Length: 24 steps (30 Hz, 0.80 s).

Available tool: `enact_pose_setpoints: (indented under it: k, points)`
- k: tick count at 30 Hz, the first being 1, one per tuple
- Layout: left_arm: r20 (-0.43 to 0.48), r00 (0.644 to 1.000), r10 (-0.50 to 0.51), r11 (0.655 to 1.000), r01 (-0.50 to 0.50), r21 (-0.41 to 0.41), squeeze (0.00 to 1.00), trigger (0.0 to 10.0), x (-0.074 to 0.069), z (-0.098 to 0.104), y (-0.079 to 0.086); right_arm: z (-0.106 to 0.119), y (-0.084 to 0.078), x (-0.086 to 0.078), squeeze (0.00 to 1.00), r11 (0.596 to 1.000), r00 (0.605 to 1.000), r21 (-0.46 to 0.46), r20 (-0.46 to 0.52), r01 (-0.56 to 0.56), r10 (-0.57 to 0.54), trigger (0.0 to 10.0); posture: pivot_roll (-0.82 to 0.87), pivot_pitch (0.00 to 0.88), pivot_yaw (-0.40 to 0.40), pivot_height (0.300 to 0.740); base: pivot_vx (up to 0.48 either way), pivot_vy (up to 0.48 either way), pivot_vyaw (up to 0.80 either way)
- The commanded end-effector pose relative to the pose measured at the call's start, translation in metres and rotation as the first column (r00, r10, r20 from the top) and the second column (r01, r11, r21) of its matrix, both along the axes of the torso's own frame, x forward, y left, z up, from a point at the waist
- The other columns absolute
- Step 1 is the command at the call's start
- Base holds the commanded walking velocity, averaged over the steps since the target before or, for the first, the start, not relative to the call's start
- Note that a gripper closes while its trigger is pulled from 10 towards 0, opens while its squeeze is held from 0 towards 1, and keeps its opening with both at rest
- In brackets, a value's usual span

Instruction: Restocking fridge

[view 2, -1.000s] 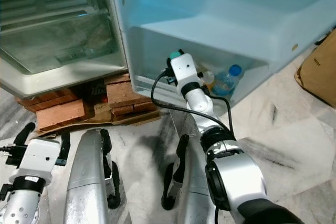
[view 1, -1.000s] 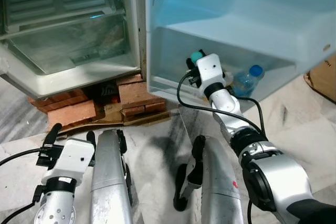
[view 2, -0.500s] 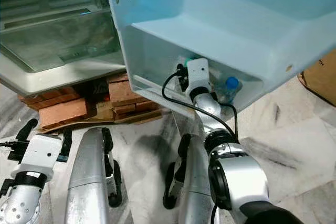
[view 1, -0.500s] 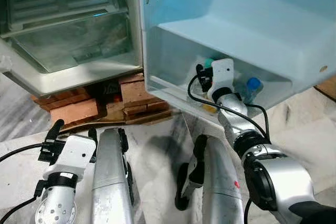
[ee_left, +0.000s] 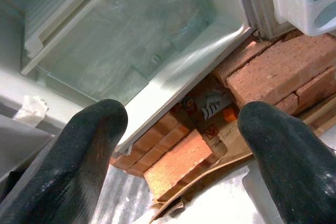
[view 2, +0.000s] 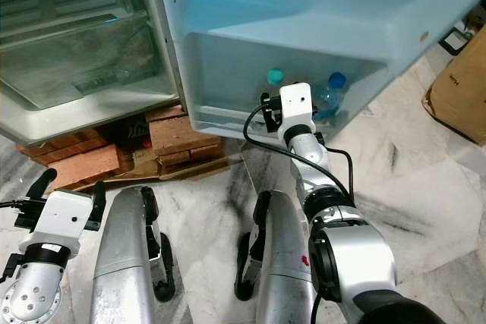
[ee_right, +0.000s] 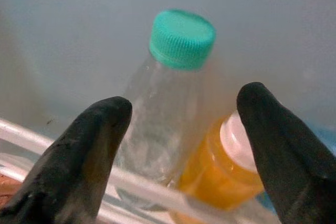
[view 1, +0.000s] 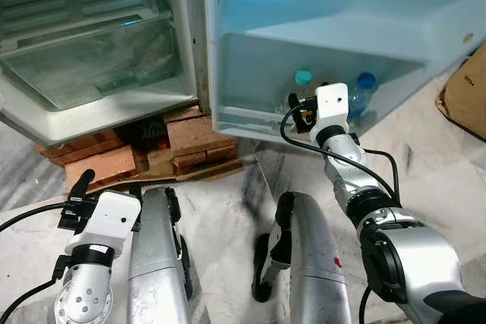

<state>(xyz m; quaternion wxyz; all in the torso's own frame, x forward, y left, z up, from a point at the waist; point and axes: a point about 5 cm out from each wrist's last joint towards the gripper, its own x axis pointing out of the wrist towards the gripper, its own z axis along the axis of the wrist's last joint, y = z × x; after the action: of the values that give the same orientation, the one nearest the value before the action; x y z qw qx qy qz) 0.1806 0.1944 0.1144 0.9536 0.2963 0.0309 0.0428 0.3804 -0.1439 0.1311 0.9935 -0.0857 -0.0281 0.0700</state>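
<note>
The right gripper [ee_right: 184, 129] stood wide open at the door shelf [view 1: 250, 119] of the fridge door [view 1: 342, 5], holding nothing. In the right wrist view its two black fingers [ee_right: 84, 156] were on either side of a clear bottle [ee_right: 168, 114] with a green cap [ee_right: 182, 38], the left one right at its edge, with a clear gap only on the right. Just beside this bottle, touching it, stood an orange bottle [ee_right: 223, 171] with a pale cap. Both stood behind the white rail [ee_right: 131, 182] of the shelf.

The left gripper [ee_left: 178, 145] was also wide open and empty. It hung low by the robot's left leg, pointing toward the bottom of the fridge.

The floor [view 1: 228, 210] was grey marble with dark veins. The fridge [view 1: 99, 58] stood on red bricks [view 1: 194, 138] with some cardboard among them. A brown box [view 1: 467, 100] stood on the floor at the robot's right.

In the head views, the door shelf held the clear bottle [view 1: 298, 92] with its green cap and, further to the right, a bottle with a blue cap [view 1: 361, 92]. The right gripper's white wrist [view 1: 332, 104] was between them, in front of the shelf. Inside the fridge was a clear drawer [view 1: 99, 66]; I could not tell what was in it.
</note>
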Motion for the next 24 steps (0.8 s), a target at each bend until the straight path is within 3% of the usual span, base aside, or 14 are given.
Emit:
enact_pose_setpoints:
  k: [1,24]
  points:
    - [-0.039,0.999,-0.001,1.0,0.001,0.004,0.0,10.0,-0.0041,-0.007,-0.0004,-0.0095,-0.0054,-0.0035,1.0,1.0,0.999,-0.006,-0.034,0.018,-0.018,10.0,0.29,0.335,-0.098,0.532,0.0,0.0,0.0]
    - [-0.039,0.999,-0.001,1.0,0.001,0.004,0.0,10.0,-0.0041,-0.007,-0.0004,-0.0095,-0.0054,-0.0035,1.0,1.0,0.999,-0.006,-0.034,0.018,-0.018,10.0,0.29,0.335,-0.098,0.532,0.0,0.0,0.0]
